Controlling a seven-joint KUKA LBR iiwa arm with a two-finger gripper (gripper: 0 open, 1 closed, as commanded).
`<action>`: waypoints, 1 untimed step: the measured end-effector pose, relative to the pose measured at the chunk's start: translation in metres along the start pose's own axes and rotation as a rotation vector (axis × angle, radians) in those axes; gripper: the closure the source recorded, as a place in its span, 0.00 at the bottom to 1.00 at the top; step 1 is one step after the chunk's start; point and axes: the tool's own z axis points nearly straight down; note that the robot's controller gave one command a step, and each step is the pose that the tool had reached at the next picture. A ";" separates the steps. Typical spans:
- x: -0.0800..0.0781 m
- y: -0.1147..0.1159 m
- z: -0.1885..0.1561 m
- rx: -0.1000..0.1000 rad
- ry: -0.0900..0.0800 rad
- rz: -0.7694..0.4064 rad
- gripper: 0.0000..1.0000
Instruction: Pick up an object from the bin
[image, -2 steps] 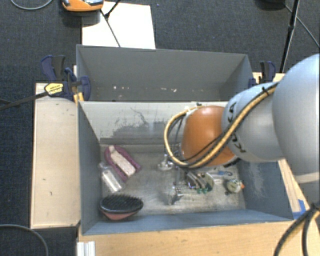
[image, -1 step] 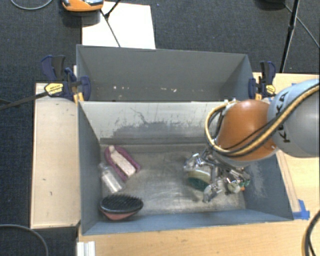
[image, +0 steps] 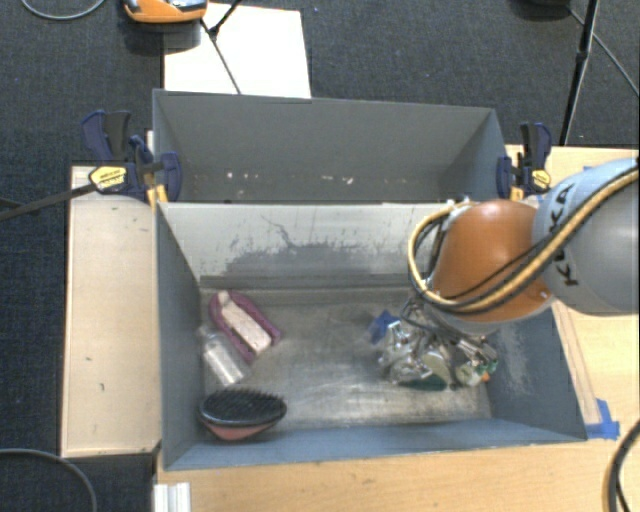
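Gripper (image: 428, 352) was low over the right side of the bin (image: 320, 150) floor, beneath the arm's orange cover. It was down on a small heap (image: 440, 372) of silvery and green bits, with a blue piece (image: 382, 326) just beside it. Could not tell whether it was released or clenched. Well apart on the left lay a pink block (image: 242, 326), a clear packet (image: 221, 361) and a black brush (image: 243, 411).

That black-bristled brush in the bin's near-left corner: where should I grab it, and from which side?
Take the hairbrush across its oval head's short axis, straight from above. It lies flat, bristles up, close to the front wall, so a sideways approach looks blocked.
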 end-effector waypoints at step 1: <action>-0.009 -0.012 -0.072 0.002 -0.004 0.172 1.00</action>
